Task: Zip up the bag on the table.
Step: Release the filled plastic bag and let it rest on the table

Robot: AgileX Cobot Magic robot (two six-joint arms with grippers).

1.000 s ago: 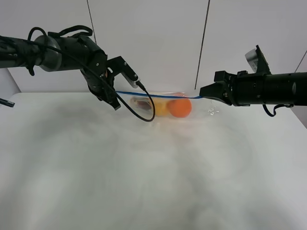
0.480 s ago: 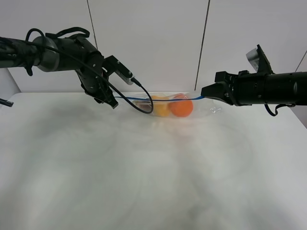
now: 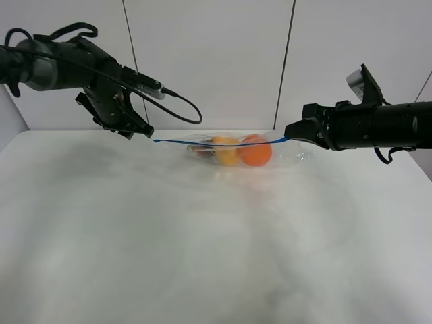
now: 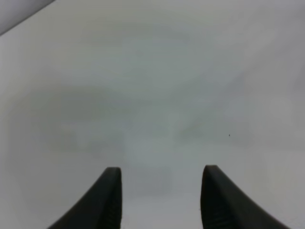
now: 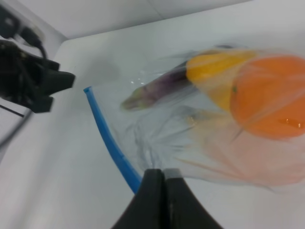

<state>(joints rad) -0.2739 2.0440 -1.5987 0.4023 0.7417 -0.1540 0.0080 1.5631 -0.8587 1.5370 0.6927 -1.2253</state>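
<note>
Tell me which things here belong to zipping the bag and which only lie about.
Belong to the job:
clear crinkly plastic zip bag; its blue zip strip; shut right end effector pinching that strip; open left end effector, off the bag; white flat table.

Only lying about:
round orange fruit, yellow fruit, purple eggplant, all inside the bag.

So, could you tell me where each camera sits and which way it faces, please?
Exterior high: mounted high facing the back wall, looking across the table; shows both arms, the left gripper, the right gripper and the bag between.
Left wrist: on the left arm, looking down at the table between its open fingers.
Right wrist: on the right arm, looking along its shut fingers at the bag's blue zip strip, orange and eggplant.
Shared: exterior high and right wrist both show the bag and left gripper.
</note>
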